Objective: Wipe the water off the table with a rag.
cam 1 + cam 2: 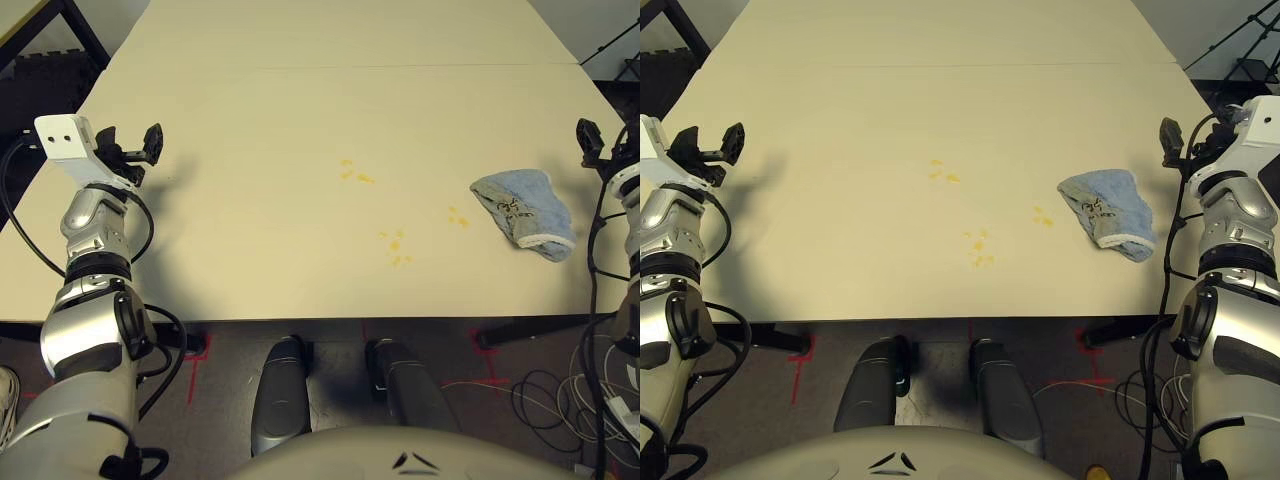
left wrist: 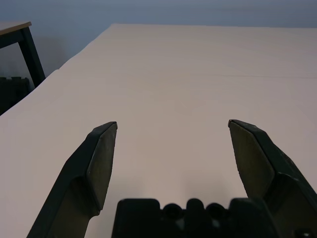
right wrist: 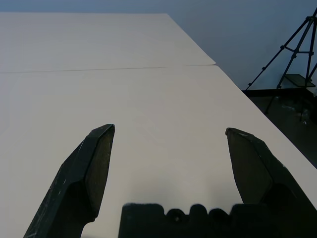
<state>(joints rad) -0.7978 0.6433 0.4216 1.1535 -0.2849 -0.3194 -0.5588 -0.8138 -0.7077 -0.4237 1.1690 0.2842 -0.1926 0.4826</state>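
Observation:
The light blue rag (image 1: 525, 213) lies crumpled on the right side of the pale table (image 1: 250, 230), its white trim toward the near edge. Yellow-orange water shows as three small clusters: one mid-table (image 1: 355, 172), one nearer the front (image 1: 396, 248), and one just left of the rag (image 1: 458, 217). My left gripper (image 1: 132, 148) hovers over the table's left edge, open and empty, far from the rag. By the right edge is my right gripper (image 1: 1192, 135), just beyond the rag, also open with nothing between its fingers (image 3: 94, 163).
A thin seam (image 1: 330, 67) crosses the tabletop farther back. A dark-framed table (image 1: 40, 30) stands off the far left corner and a black tripod (image 3: 292, 54) off the right side. Cables (image 1: 560, 400) lie on the floor under the right edge.

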